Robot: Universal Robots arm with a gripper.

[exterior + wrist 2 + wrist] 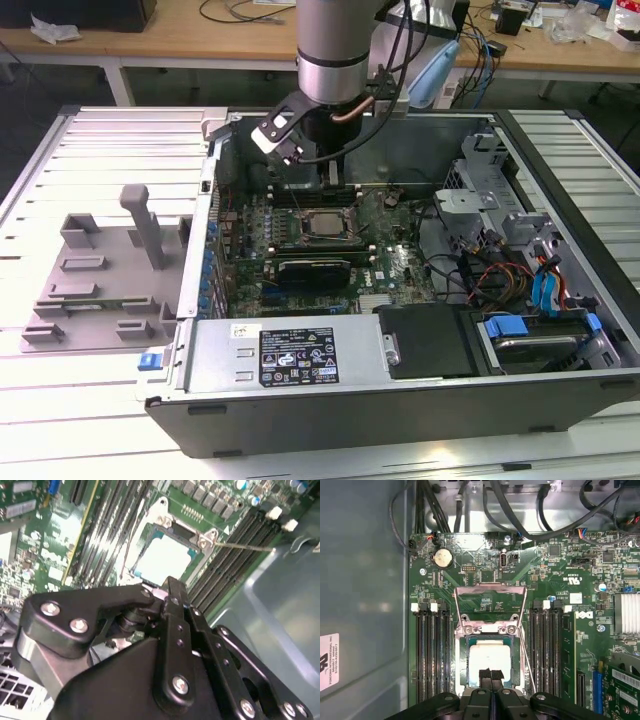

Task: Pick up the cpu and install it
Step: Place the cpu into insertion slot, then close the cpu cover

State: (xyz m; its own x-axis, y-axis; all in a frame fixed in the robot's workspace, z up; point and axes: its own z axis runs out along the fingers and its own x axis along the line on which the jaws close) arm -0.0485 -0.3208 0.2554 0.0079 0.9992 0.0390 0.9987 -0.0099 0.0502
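The cpu [490, 659] lies flat in the motherboard socket, its pale silver-white top facing up; it also shows in the second wrist view [165, 555] and the exterior view [322, 222]. The socket's metal bracket [490, 599] is swung open, and its thin lever wire [526, 650] stands off to one side. My gripper [490, 675] hangs inside the case just above one edge of the cpu. Its black fingertips [172, 591] are pressed together with nothing between them. In the exterior view the gripper [332, 180] sits just behind the socket.
Memory slots [427, 650] flank the socket on both sides. A long black card [315, 268] lies just in front of the socket. Cables [470, 270] and a drive cage [480, 190] fill the case's right part. A grey fixture [100, 270] stands on the table at the exterior view's left.
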